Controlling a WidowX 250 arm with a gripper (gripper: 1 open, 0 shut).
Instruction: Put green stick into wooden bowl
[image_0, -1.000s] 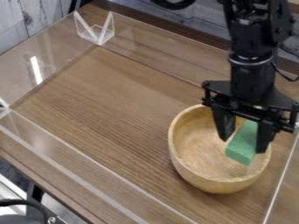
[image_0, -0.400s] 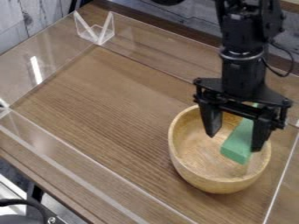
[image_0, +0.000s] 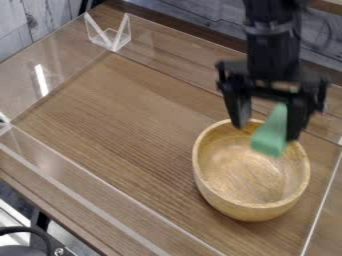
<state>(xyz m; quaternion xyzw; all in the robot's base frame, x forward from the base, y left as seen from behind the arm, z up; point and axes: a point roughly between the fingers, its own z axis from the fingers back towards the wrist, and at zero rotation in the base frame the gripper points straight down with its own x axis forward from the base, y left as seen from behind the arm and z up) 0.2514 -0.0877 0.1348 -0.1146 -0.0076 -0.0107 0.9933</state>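
Observation:
The wooden bowl (image_0: 225, 198) sits at the right of the wood-grain table. Above its far side hangs my gripper (image_0: 275, 128), pointing down with its black fingers (image_0: 238, 108) spread wide. The green stick (image_0: 274, 132) hangs tilted between them, its lower end in the air above the bowl and its top above the rim. A clear gap separates it from the left finger. It lies close to the right finger, and the blur hides whether they touch.
Low clear acrylic walls (image_0: 54, 70) fence the table on the left, back and front. A small clear folded stand (image_0: 107, 33) sits at the back left. The right acrylic edge (image_0: 325, 205) runs just beside the bowl.
The gripper has risen above the bowl and shifted slightly left, its fingers spread a little wider. The green stick shows higher than before, no longer standing on the bowl's floor.

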